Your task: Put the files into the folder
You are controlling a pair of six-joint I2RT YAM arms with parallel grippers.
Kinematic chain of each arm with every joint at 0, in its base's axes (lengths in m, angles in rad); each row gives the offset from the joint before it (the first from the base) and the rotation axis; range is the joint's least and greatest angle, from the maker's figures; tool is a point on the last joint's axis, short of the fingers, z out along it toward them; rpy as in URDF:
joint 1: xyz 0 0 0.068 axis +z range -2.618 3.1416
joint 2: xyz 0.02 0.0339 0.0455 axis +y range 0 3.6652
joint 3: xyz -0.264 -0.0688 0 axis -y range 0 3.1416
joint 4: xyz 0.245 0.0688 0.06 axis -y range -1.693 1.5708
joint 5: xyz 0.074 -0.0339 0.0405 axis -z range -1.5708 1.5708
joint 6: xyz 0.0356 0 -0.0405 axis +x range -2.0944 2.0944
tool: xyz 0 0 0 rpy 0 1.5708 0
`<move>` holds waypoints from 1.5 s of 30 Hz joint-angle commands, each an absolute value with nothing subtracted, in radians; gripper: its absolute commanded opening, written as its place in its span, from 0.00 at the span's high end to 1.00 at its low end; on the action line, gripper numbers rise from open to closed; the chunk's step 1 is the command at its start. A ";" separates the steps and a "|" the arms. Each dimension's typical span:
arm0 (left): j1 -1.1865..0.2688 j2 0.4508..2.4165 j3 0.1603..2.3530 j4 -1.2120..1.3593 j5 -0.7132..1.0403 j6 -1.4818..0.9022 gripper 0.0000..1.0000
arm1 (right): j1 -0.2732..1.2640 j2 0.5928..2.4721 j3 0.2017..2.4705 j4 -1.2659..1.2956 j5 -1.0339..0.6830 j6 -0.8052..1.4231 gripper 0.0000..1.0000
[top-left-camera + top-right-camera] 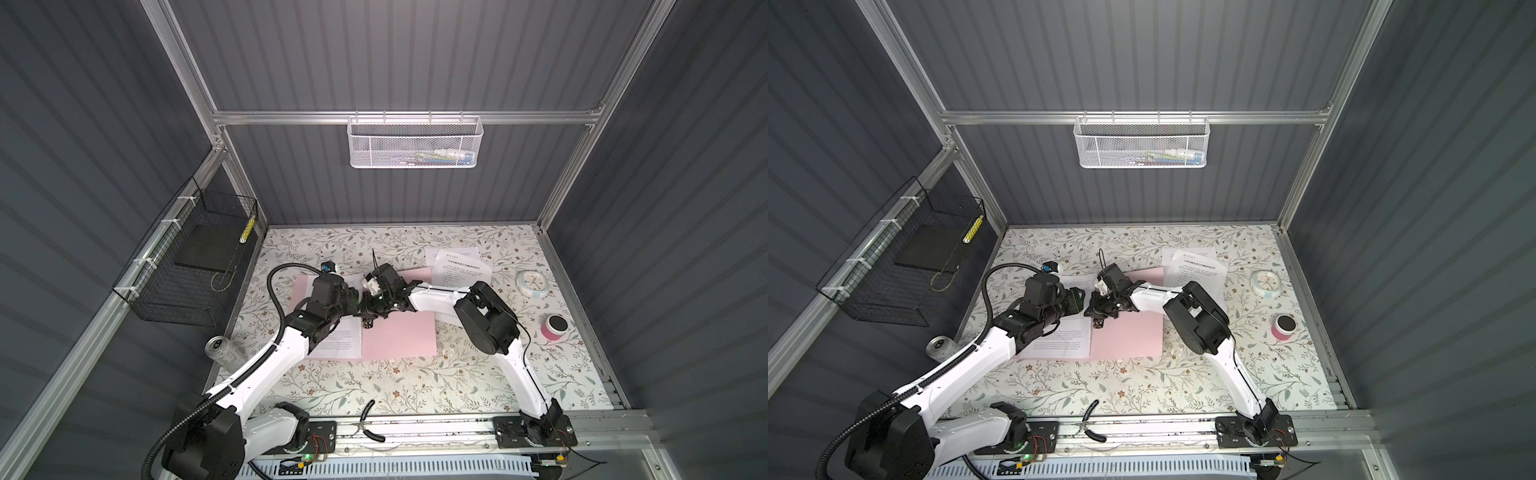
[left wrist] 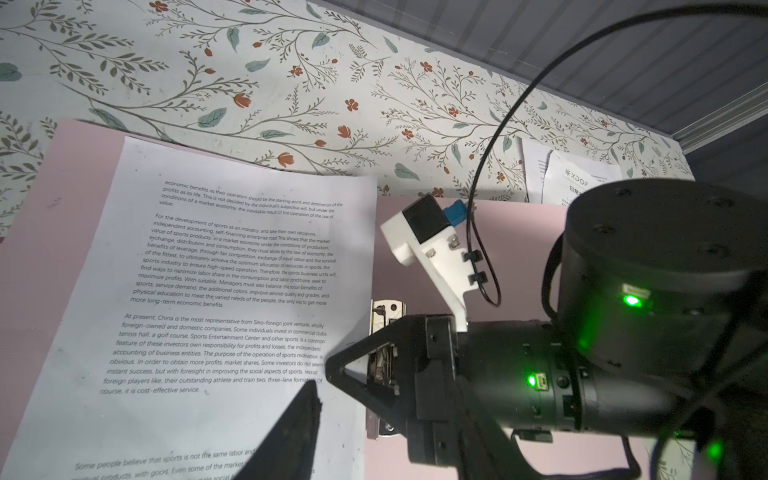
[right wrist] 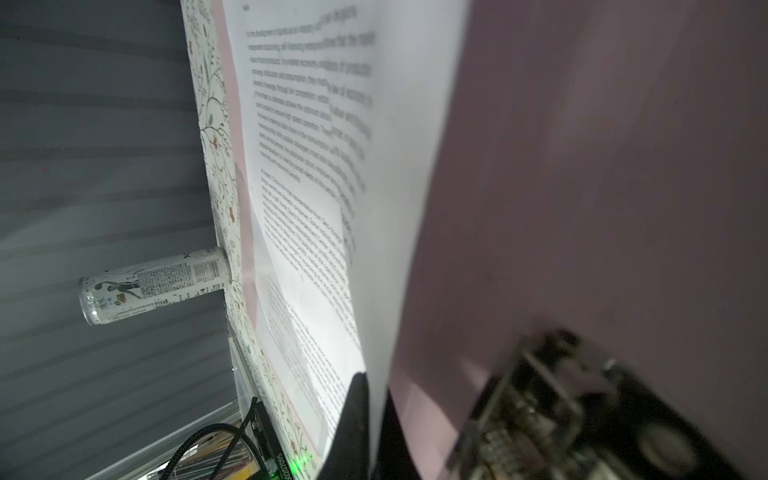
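Left gripper [image 1: 352,305] hangs over the left half of the open pink folder [image 1: 399,338]. One finger [image 2: 291,432] shows well above the page, and its jaws stand part open. The printed sheet [image 1: 337,341] lies on that left half, long axis parallel to the spine, with its spine-side edge at the metal clip [image 2: 388,309]. The right gripper [image 2: 332,370], reaching across from the right, is pinched together on that edge. Judgement: the edge must travel right, under the clip, and the right arm is placed for it. Two further sheets [image 1: 457,266] lie back right, off the folder.
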State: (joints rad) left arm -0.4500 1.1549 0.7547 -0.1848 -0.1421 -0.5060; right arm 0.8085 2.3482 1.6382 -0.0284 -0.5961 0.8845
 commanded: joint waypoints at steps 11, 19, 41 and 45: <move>-0.445 1.124 0.741 -0.205 -0.169 -0.531 0.47 | 0.778 2.368 1.692 -0.216 -0.594 0.763 1.00; -0.444 1.133 0.728 -0.190 -0.170 -0.546 0.47 | 0.725 2.326 1.627 -0.285 -0.584 0.704 1.00; -0.445 1.144 0.692 -0.167 -0.175 -0.548 0.47 | 0.788 2.391 1.706 -0.174 -0.663 0.836 1.00; -0.445 1.138 0.690 -0.173 -0.176 -0.548 0.47 | 0.795 2.400 1.721 -0.172 -0.654 0.851 1.00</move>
State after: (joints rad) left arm -0.4500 1.1370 0.7036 -0.1783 -0.1722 -0.5362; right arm 0.7914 2.3695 1.6978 -0.1772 -0.6533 0.8307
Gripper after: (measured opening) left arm 0.527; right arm 0.049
